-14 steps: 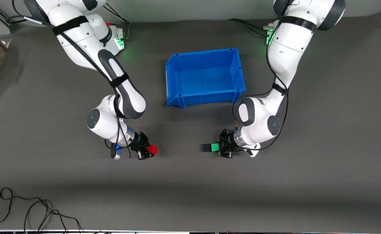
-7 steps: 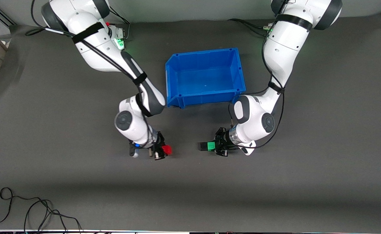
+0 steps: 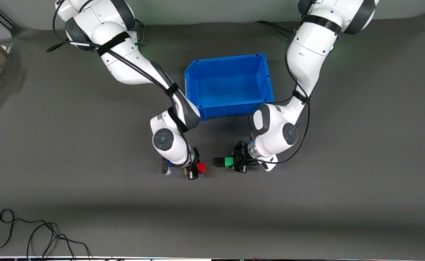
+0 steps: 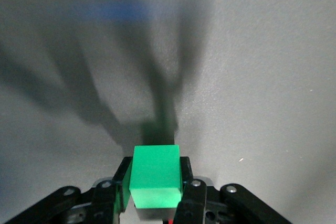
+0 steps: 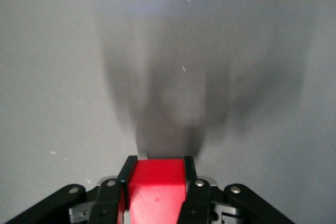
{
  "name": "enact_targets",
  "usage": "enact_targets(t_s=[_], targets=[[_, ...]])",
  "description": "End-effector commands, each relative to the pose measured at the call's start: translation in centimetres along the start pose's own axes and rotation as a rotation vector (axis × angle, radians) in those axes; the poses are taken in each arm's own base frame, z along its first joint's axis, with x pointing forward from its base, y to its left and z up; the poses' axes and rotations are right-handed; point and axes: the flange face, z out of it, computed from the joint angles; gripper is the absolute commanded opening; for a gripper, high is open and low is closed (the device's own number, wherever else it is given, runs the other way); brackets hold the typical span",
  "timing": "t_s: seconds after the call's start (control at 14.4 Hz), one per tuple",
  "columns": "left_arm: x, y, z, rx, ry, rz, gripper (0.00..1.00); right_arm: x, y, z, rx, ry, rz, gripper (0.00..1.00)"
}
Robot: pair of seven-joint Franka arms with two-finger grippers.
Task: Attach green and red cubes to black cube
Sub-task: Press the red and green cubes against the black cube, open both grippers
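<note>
- you have the green cube (image 3: 228, 161) clamped between the fingers of the left gripper (image 3: 233, 162); in the left wrist view the cube (image 4: 155, 175) sits squarely between the two black fingers (image 4: 185, 178), which press on its sides.
- look at the black cube (image 3: 219, 162) in the front view: it sits flush against the green cube, on the face turned toward the right arm's end of the table, so the two read as one short bar sticking out of the left gripper.
- you can see only a sliver of the black cube in the left wrist view.
- your red cube (image 3: 201, 167) is clamped in the right gripper (image 3: 197, 169); the right wrist view shows it (image 5: 156, 186) filling the gap between the fingers (image 5: 188, 182), both pressed onto its sides.
- the red cube and the black cube are near each other but apart, with a narrow strip of bare table (image 3: 306, 203) showing between them.
- both grippers point toward each other over the dark grey table, over the part nearer the front camera than the blue bin (image 3: 230, 85).
- each wrist view shows the mat with a soft shadow of the gripper ahead of the held cube.
- a loose black cable (image 3: 38, 235) lies at the table's edge nearest the front camera, toward the right arm's end, well apart from the cubes.
</note>
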Motion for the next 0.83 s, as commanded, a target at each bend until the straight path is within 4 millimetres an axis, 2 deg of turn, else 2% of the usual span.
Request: enact_targets(t_s=[0.0,0.07,0.14,0.28,0.56,0.69,0.76], targets=[[-0.9,0.3,0.7,-0.019,-0.002,-0.006,0.55,-2.5,0.9,0.5,0.004,0.026,0.017,0.0],[-0.8,0.4,0.7,-0.019,0.002,0.001,0.86,-2.9,1.3,0.7,0.001,0.029,0.022,0.0],[-1.0,0.5,0.5,-0.021,0.001,0.007,1.0,-3.2,1.5,0.7,0.004,0.035,0.015,0.0],[-0.7,1.5,-0.9,-0.026,0.0,0.017,1.0,-3.8,2.1,1.1,0.006,0.045,0.013,0.0],[3.5,4.5,-5.0,0.003,0.045,0.045,1.0,-4.3,2.2,1.1,0.005,0.049,0.005,0.0],[6.5,6.3,-8.4,0.025,0.054,0.054,1.0,-4.3,2.2,1.2,0.005,0.049,0.002,0.0],[7.6,7.0,-10.2,0.043,0.041,0.074,1.0,-4.1,1.8,0.9,0.009,0.045,0.008,0.43]])
